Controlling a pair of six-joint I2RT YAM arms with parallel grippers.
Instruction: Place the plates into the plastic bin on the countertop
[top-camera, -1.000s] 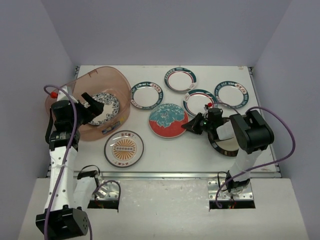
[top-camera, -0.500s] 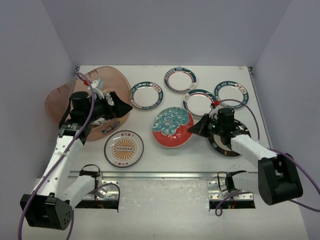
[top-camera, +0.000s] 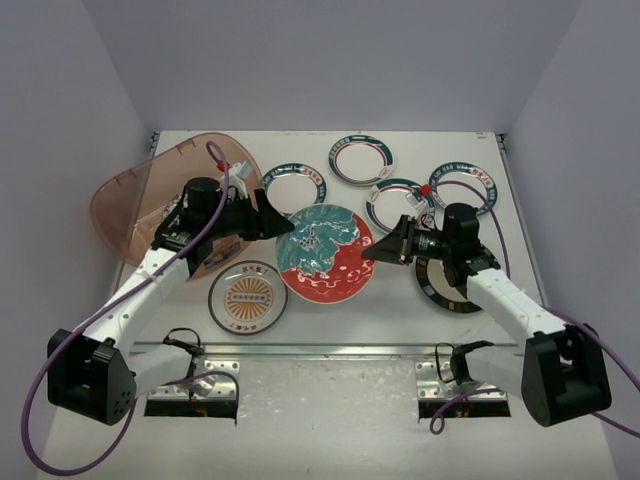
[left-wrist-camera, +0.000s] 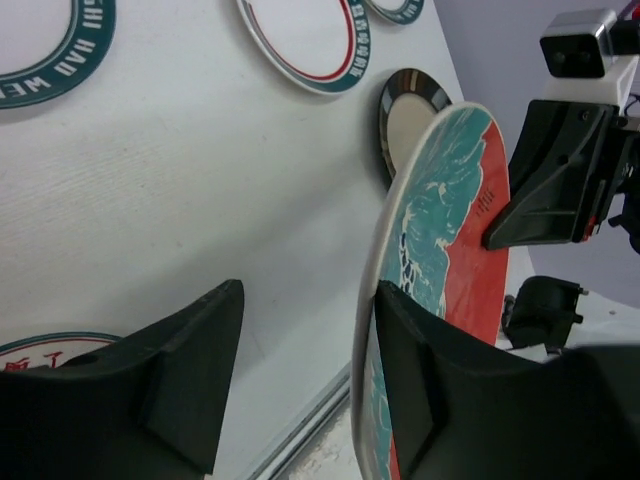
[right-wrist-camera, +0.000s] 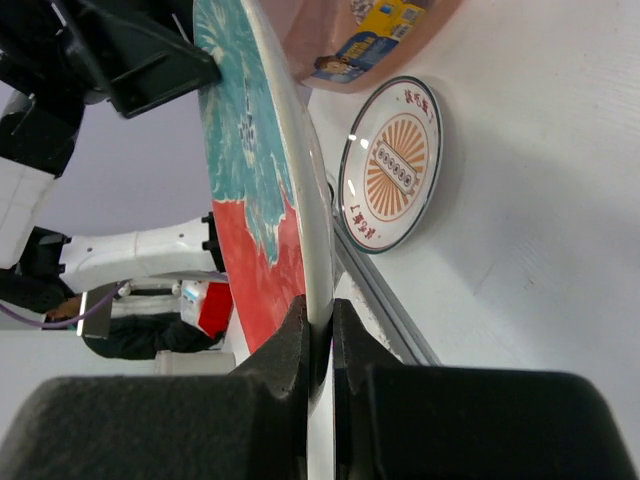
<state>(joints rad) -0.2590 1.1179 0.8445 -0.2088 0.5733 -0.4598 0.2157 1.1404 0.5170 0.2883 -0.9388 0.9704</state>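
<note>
The red-teal floral plate hangs tilted above the countertop. My right gripper is shut on its right rim. At the opposite rim, my left gripper straddles the edge: one finger lies against the painted face, the other stands well apart. The plastic bin sits at the left, behind the left arm. The orange-centred plate lies flat near the front rail.
Several small white plates with teal rims lie along the back. A dark-rimmed plate lies partly under the right arm. A metal rail edges the front of the countertop.
The right gripper has lifted the floral plate and carried it left. The left arm has swung out of the bin to the plate's left rim, its jaws narrowing.
</note>
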